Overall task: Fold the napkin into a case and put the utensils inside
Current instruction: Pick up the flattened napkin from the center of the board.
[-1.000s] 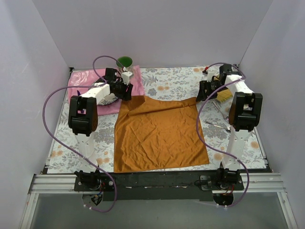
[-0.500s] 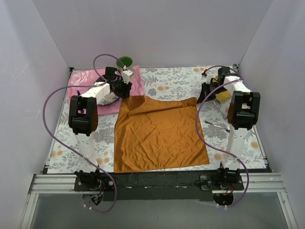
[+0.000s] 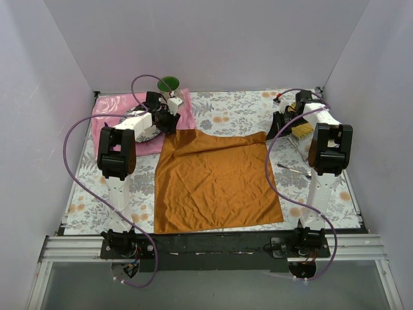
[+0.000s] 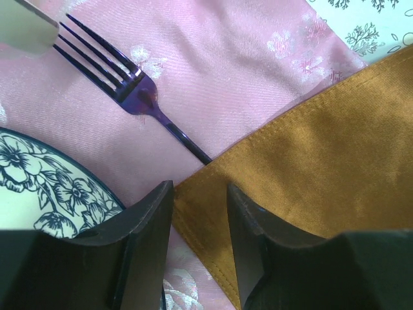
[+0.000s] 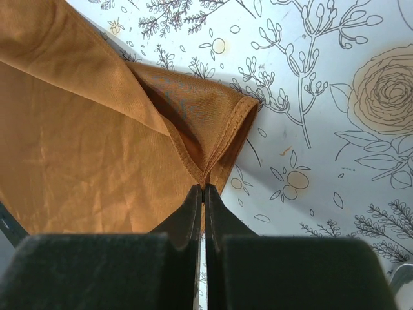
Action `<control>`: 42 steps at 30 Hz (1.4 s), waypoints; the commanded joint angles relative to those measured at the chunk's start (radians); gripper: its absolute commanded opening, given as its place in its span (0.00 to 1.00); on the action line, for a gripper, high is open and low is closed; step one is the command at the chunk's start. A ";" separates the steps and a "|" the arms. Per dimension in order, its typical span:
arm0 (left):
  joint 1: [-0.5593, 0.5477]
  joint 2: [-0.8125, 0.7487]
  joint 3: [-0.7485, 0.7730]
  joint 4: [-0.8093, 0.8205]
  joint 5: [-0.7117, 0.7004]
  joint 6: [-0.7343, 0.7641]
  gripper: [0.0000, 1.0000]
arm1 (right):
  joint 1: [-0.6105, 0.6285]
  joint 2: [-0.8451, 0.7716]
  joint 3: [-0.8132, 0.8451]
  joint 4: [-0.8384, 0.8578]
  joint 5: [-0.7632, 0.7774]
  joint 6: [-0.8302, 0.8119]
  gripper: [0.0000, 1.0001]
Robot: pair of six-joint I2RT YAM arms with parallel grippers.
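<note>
Right gripper (image 5: 204, 188) has pinched napkin (image 3: 216, 181), far-right corner; left gripper (image 4: 200, 192) open astride far-left.

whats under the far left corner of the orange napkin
The dark fork has its handle running under the napkin corner. Its tines and neck show on the pink cloth, which also lies beneath. The handle's end is covered.
</note>
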 commanded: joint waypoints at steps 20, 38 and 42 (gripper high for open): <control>0.001 0.038 0.080 -0.086 0.026 0.006 0.22 | -0.029 -0.075 0.016 0.003 -0.082 0.022 0.01; 0.002 -0.121 -0.027 0.055 0.020 0.003 0.00 | -0.029 -0.048 0.106 0.022 -0.117 0.078 0.01; 0.002 -0.052 0.046 -0.020 -0.039 -0.029 0.23 | -0.029 -0.048 0.103 0.019 -0.113 0.074 0.01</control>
